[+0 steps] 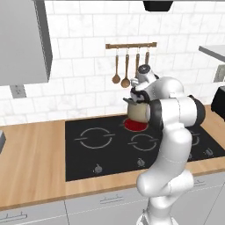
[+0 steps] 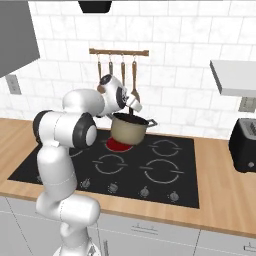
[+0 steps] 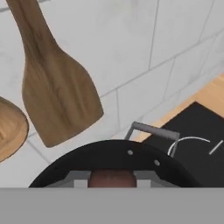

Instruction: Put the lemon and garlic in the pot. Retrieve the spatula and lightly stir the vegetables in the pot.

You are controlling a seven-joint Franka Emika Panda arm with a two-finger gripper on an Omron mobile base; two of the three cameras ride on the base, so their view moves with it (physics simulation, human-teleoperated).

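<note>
From the left base view, the pot (image 1: pixel 139 110) sits on the back burner of the black stove (image 1: pixel 101 149), over a ring that glows red (image 1: pixel 134 125). The arm reaches over it, with the gripper (image 1: pixel 137 93) just above the rim, partly hidden by the arm's own bulk. The stove is set into a wooden tabletop (image 1: pixel 30 158) with grey drawer fronts below, a white tiled wall behind, and a rail (image 1: pixel 131 45) of wooden spoons hanging above the pot.

In the right base view the pot (image 2: pixel 128 128) is clearer: beige sides, dark rim, a grey handle sticking out to the right. The gripper (image 2: pixel 131 111) points down into its mouth, and a dark slim shaft at its tip looks like the spatula (image 2: pixel 130 116) handle going into the pot. A black toaster (image 2: pixel 244 145) stands at the far right of the tabletop.

The hand view looks across the pot's dark rim (image 3: pixel 113 151) and one grey handle, with a hanging wooden turner (image 3: pixel 57 96) on the wall beyond. The jaws are closed tight, and a brown piece between them is probably the spatula handle.

I judge this to be the stirring step. The lemon and garlic cannot be seen inside the pot. The next move calls for small, gentle sweeps that stay inside the rim without tipping the pot.
</note>
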